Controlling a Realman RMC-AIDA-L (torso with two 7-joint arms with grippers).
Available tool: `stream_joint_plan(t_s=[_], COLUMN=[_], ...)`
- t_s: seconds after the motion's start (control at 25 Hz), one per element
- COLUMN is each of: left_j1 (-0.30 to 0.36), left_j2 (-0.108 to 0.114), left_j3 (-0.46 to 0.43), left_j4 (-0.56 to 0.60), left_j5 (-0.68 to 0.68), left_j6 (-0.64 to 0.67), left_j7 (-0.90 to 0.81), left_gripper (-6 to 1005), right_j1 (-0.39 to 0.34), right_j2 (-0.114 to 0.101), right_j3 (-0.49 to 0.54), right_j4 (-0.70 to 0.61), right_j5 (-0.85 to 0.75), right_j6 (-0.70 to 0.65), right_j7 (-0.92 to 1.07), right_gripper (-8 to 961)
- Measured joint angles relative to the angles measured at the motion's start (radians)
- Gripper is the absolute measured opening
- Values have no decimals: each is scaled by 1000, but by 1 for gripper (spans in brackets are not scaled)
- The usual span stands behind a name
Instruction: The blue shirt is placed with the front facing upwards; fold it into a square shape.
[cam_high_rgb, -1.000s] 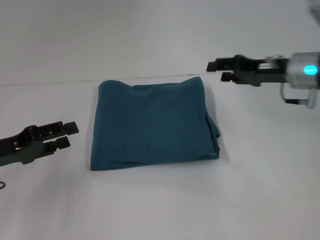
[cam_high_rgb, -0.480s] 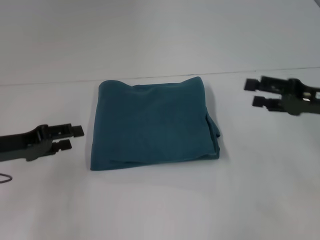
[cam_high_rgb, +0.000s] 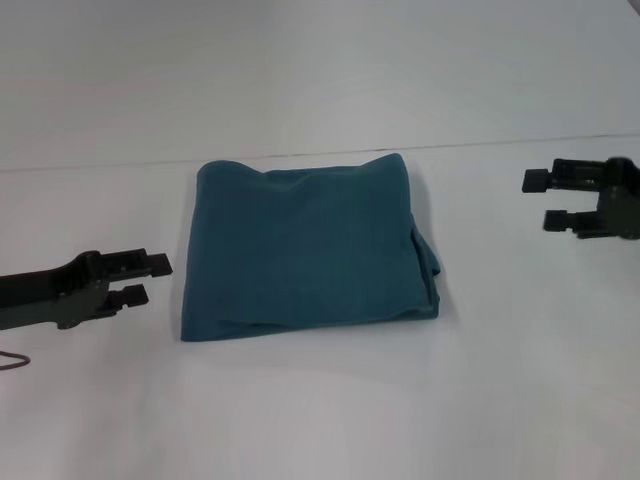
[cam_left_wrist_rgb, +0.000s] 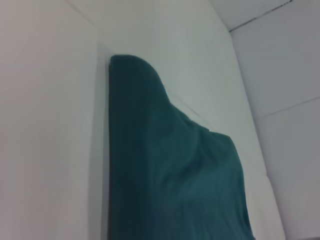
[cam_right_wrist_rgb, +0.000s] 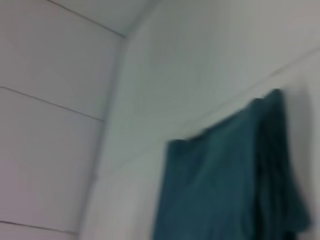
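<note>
On worktop, nearest: left gripper (cam_high_rgb: 140, 279), just left of shirt's near-left edge, jaws a bit apart, empty.
Mid worktop (cam_high_rgb: 320, 410): blue shirt (cam_high_rgb: 305, 250), folded to rough square, lying flat, no print showing.
Farther: right gripper (cam_high_rgb: 548, 200), well right of shirt, jaws parted, empty.

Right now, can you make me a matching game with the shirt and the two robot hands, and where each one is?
Things:
1. blue shirt
2. left gripper
3. right gripper
4. table

Places or states:
A. open, out past the shirt's right edge, near its far corner
B. white, and everything rests on or hangs over it
C. folded into a rough square, lying in the middle
D. open, just off the shirt's left edge, not touching it

Right pairs: 1-C, 2-D, 3-A, 4-B
</note>
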Motion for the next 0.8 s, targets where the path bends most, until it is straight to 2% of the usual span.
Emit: stream_joint_plan(t_s=[0.2, 0.32, 0.4, 0.52, 0.8], left_j1=[-9, -23, -35, -60, -137], left_j2=[0, 1, -1, -2, 5], left_j3=[42, 53, 60, 93, 243], left_j4=[-1, -2, -2, -16, -88], left_j5=[8, 8, 6, 7, 25], left_j6=[-3, -24, -57, -131, -366], left_j7=[-41, -39, -30, -21, -26], left_gripper=[676, 678, 679, 732, 844], right_j1=[109, 138, 142, 138, 134], right_j2=[-65, -89, -94, -97, -96], right_j3=[8, 10, 11, 14, 24], right_j4=[-2, -15, -27, -43, -42], right_j5=[-170, -183, -181, -175, -174], right_j6=[-2, -6, -8, -20, -25], right_j7=[105, 134, 146, 153, 152], right_gripper=[899, 899, 898, 898, 898])
